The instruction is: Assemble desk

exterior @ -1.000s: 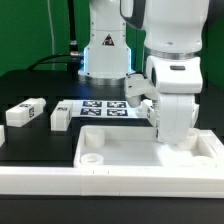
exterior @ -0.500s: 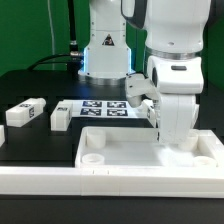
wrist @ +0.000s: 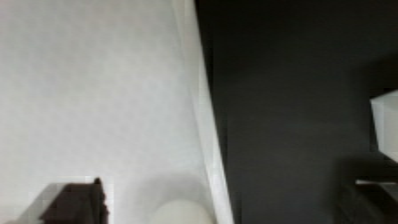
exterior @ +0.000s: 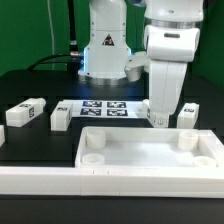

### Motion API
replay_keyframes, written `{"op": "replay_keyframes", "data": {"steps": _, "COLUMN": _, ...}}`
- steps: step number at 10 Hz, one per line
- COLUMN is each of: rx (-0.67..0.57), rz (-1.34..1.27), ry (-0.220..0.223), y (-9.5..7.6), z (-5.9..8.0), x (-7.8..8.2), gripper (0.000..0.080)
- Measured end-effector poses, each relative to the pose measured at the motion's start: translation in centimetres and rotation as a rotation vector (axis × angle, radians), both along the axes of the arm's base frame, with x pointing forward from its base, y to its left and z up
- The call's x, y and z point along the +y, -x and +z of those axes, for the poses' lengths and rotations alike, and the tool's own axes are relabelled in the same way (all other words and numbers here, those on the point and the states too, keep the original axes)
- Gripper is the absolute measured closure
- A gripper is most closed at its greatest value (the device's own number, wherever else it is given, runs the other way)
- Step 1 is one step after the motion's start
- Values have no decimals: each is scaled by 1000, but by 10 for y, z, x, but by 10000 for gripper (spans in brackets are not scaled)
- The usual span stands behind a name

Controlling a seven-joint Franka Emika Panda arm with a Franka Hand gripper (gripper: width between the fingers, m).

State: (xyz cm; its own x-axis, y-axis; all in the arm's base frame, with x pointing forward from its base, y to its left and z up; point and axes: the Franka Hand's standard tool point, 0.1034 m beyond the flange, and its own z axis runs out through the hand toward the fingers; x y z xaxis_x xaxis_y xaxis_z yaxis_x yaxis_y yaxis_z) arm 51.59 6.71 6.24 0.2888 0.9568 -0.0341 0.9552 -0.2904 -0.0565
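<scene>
The gripper (exterior: 158, 119) hangs over the far rim of the tabletop (exterior: 140, 152), toward the exterior view's right, with its jaws apart and nothing in them. In the wrist view the two dark fingers (wrist: 71, 200) show at opposite sides of the picture. Between them are only the white tabletop (wrist: 89, 90) and a strip of the black table (wrist: 285, 90).

Just right of the gripper in the exterior view lies a leg (exterior: 187, 113), a white block with a dark tag on its face, close behind the tabletop's far right corner. Whether it touches the rim cannot be told. It is the nearest thing to the fingers on that side.

The tabletop lies flat at the near right of the table (exterior: 40, 145), rim upward. Round corner sockets (exterior: 93, 140) show at its corners, and its inside is bare. A long white border bar (exterior: 60, 182) runs along the near edge in front of it.

Left of the gripper and farther back, the marker board (exterior: 100, 107) lies flat on the table. At its left end sits the leg by the board (exterior: 60, 117). The far-left leg (exterior: 25, 112) lies well apart from the tabletop. The robot base (exterior: 105, 50) rises behind the marker board.
</scene>
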Motion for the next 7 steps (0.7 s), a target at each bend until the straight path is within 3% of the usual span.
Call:
{"op": "replay_keyframes", "data": {"steps": 5, "rx": 6, "rz": -14, "ry": 0, "y": 2, "z": -4, "x": -1, "gripper": 151}}
{"op": "replay_keyframes", "data": {"steps": 7, "rx": 9, "rz": -286, "ry": 18, "y": 7, "z": -3, "x": 4, "gripper": 151}}
